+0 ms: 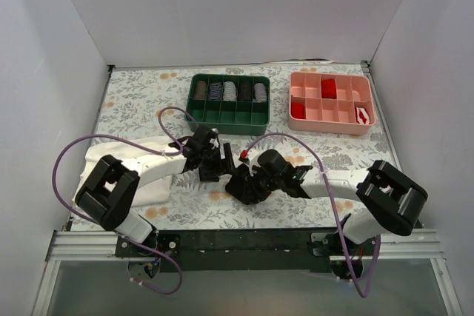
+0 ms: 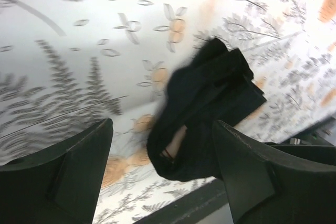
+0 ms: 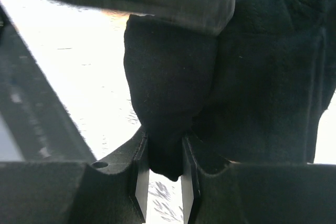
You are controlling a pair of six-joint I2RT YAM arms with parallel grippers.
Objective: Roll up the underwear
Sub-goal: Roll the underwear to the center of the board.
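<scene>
The underwear (image 2: 207,103) is a bunched black bundle on the flowered tablecloth, with a sliver of the tablecloth showing through a gap in it. In the top view it is a dark lump (image 1: 241,189) at the table's middle, between the two grippers. My left gripper (image 2: 163,174) is open, its jaws wide apart on either side of the bundle's near end, holding nothing. My right gripper (image 3: 164,174) is shut on a fold of the underwear (image 3: 168,103), which hangs down between its fingers. In the top view the left gripper (image 1: 215,162) and right gripper (image 1: 248,180) nearly touch.
A green tray (image 1: 194,109) with several rolled items stands at the back middle. A pink tray (image 1: 326,125) with small red rolls stands at the back right. A white cloth (image 1: 152,179) lies under my left arm. The black front rail (image 2: 189,200) is close below.
</scene>
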